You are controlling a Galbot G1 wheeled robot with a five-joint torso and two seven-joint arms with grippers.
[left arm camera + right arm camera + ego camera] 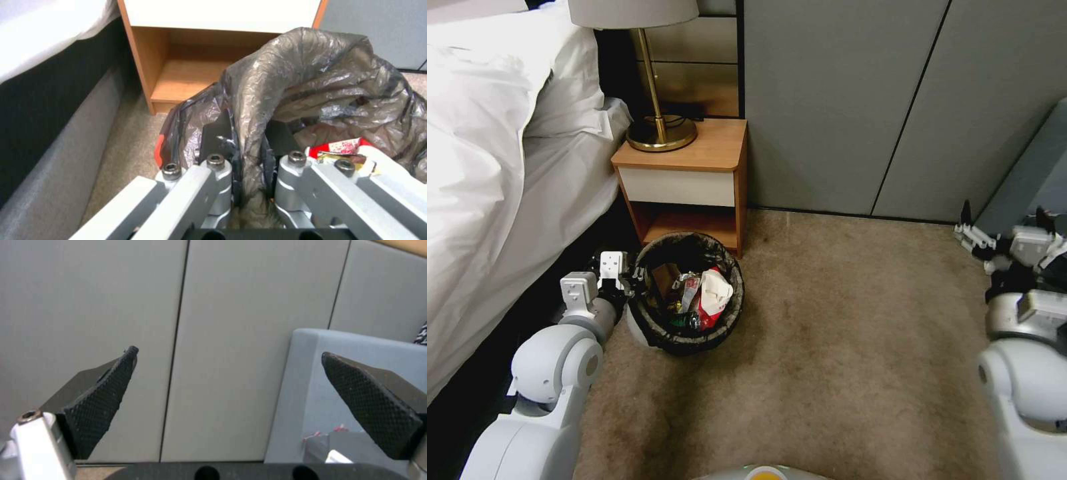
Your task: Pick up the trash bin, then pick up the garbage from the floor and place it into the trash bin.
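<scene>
Take the nightstand (pixel 684 175) as your marker and read across from the bed (pixel 487 167) side. Your left gripper (pixel 627 275) sits low beside the front left corner of the nightstand, at the left rim of the trash bin (pixel 688 293). In the left wrist view the left gripper (pixel 247 140) has its jaws nipped together on the bag liner (pixel 311 80) where it folds over the rim, one finger outside the wall and one inside, so the rim runs crosswise between them. It is gripping the bin, not merely resting near it.

The trash bin hangs tilted from your left gripper, off the carpet (pixel 840 333), just in front of the nightstand's open lower shelf and very close to it. Inside it you can see the garbage (pixel 710 300): a red-and-white packet, something tan, a few darker wrappers. I see no litter on the bare carpet to the right of the nightstand, so by my judgement the collecting part looks largely finished.

Far to the right of the nightstand, over by the grey wall panels (pixel 854 100), your right gripper (pixel 1004 230) is raised and moving, well apart from the bin. Its jaws stand wide apart with nothing between them, as the right wrist view confirms for the right gripper (pixel 227 373).

The left arm is plainly the nearer one. The lift depends on that single pinch at the left rim, so the loaded bin hangs tilted away from the jaws.
</scene>
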